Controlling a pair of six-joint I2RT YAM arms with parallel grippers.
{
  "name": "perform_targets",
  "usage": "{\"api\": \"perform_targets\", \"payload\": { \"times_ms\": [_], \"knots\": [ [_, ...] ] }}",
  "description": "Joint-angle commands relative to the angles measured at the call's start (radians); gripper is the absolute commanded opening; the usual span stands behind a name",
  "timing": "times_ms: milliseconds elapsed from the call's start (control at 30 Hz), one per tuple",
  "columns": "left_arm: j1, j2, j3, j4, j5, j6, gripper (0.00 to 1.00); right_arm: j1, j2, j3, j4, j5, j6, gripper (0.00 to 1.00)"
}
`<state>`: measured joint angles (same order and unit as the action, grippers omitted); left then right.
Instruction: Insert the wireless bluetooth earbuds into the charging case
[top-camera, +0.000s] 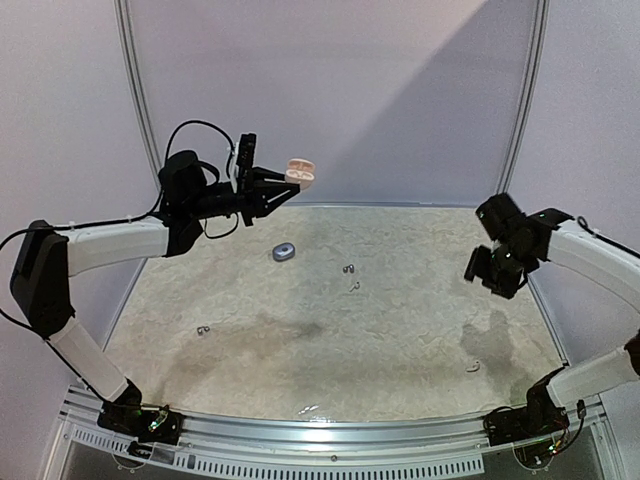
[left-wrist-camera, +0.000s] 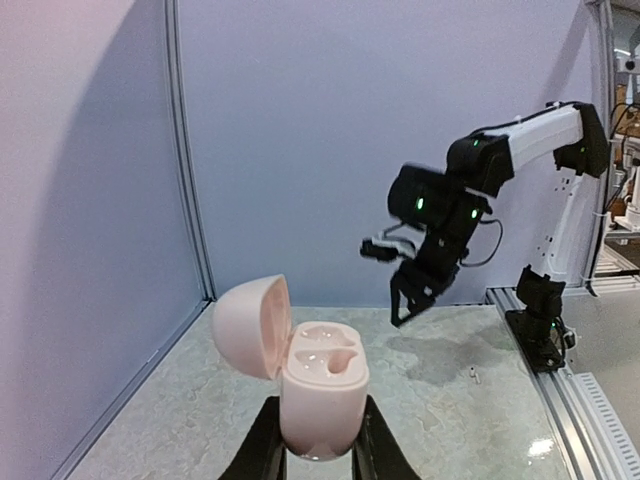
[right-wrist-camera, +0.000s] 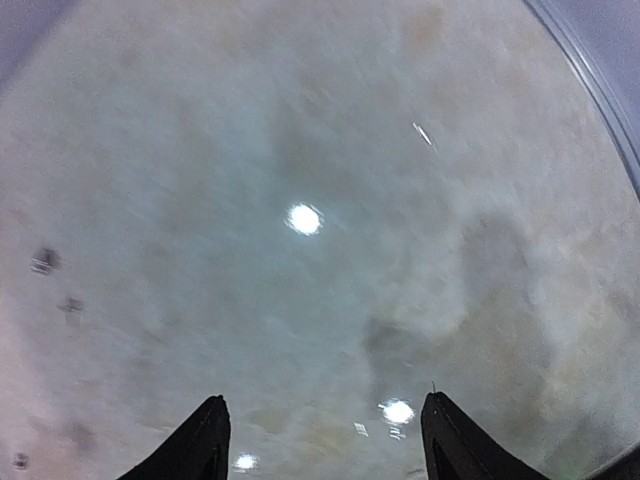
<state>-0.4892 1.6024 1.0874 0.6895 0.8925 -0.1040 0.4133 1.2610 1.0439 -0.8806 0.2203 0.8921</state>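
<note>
A pale pink charging case with its lid flipped open is held in the air above the table's back left. My left gripper is shut on its lower body. In the left wrist view the case stands upright between the fingers, and both of its sockets are empty. Tiny earbuds lie on the table: a dark one and a paler one near the middle, one at the left, and a whitish one at the front right. My right gripper hovers open over the right side with nothing in it.
A small blue-grey closed case lies on the table below the left gripper. The marbled table is walled at the back and sides. A metal rail runs along the near edge between the arm bases.
</note>
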Motion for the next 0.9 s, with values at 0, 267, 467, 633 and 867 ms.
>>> {"api": "perform_targets", "payload": {
  "times_ms": [0,267,467,633,867],
  "knots": [
    [0.02,-0.038,-0.033,0.073,-0.017,-0.025,0.0,0.01,0.166,-0.098,-0.253,-0.067,0.116,0.6],
    [0.051,-0.062,-0.073,0.101,-0.019,-0.008,0.0,0.047,0.182,-0.232,-0.056,-0.171,0.199,0.5],
    [0.057,-0.063,-0.077,0.109,-0.02,0.002,0.0,0.058,0.24,-0.318,0.029,-0.254,0.208,0.48],
    [0.057,-0.058,-0.069,0.098,-0.012,0.003,0.0,0.067,0.236,-0.338,0.011,-0.228,0.223,0.47],
    [0.061,-0.051,-0.061,0.094,-0.012,0.007,0.0,0.076,0.204,-0.36,-0.009,-0.237,0.231,0.46]
  ]
}}
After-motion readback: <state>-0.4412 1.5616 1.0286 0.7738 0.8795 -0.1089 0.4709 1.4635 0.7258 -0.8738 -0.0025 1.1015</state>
